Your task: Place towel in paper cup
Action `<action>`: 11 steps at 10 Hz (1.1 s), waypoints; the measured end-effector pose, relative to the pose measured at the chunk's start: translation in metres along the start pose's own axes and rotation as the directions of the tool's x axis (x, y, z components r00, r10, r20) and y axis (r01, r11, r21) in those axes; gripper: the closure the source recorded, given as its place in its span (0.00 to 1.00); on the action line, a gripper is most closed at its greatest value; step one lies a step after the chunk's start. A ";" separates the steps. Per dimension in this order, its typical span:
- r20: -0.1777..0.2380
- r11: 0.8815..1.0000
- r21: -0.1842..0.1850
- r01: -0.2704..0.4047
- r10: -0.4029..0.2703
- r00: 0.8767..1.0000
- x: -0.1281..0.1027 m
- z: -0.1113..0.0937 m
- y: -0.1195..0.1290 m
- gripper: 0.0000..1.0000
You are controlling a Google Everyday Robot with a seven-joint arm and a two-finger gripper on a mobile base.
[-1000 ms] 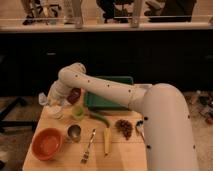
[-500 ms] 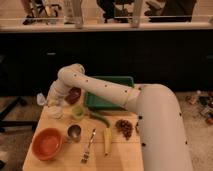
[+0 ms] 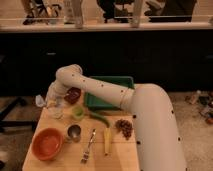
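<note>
Wooden table [image 3: 67,159], fingers [image 3: 52,101] above paper cup [image 3: 55,112] at back-left corner, towel [image 3: 40,100] alongside, grip impossible to tell

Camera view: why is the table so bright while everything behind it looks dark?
In the camera view, light falls on the wooden table and the white arm, while the cabinets behind lie in shadow. The gripper sits over the table's far corner at the picture's left.

Dim warm light; pincer [image 3: 52,102] over table [image 3: 122,158], left.

Wooden table [image 3: 120,151], bowl [image 3: 47,143], fork [image 3: 88,146]; jaws back-left
</note>
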 end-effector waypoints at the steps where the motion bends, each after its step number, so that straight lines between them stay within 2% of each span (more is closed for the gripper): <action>1: -0.001 1.000 -0.006 -0.001 0.001 1.000 0.001 0.003 0.001 1.00; 5: -0.005 1.000 -0.016 -0.012 0.012 1.000 0.006 0.006 0.001 0.99; 6: -0.005 1.000 -0.016 -0.012 0.012 1.000 0.006 0.006 0.001 0.96; 11: -0.005 1.000 -0.017 -0.012 0.012 1.000 0.006 0.007 0.001 0.47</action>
